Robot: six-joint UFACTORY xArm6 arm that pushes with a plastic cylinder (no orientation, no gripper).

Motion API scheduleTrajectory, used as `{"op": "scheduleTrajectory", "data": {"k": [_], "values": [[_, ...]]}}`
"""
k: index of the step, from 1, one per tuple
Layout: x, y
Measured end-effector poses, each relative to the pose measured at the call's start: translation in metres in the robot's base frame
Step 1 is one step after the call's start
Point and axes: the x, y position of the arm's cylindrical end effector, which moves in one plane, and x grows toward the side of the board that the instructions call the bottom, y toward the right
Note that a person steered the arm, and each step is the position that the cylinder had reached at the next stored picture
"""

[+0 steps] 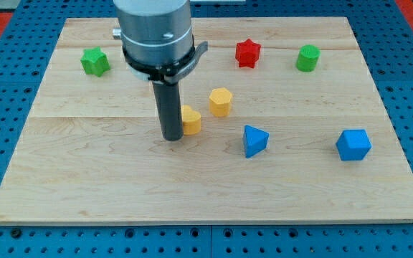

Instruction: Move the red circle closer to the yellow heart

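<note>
No hand is fitted; the tip [172,137] is set touching the yellow heart [191,120], and no red circle can be seen.

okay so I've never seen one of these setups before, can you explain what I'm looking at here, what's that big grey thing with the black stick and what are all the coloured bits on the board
The grey cylinder is the end of a robot arm. It has no hand and holds nothing: it ends in a straight dark rod, and its lower end, my tip, slides along the wooden board to push blocks.

There is one picture, looking down at the board at a slant.

On the board: a yellow heart right beside my tip, on the view's right; a yellow hexagon; a blue pyramid-like block; a blue cube-like block; a red star; a green cylinder; a green star. No red circle is visible; the arm may be hiding it.
</note>
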Motion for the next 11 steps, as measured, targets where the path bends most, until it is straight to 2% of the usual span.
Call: {"op": "scheduleTrajectory", "data": {"k": [1, 2, 3, 4, 5, 6, 8, 9, 11], "values": [[-0.006, 0.009], [-0.014, 0.047], [-0.021, 0.042], [-0.021, -0.008], [-0.073, -0.034], [-0.091, -0.068], [-0.156, -0.077], [-0.159, -0.042], [-0.154, -0.014]]}}
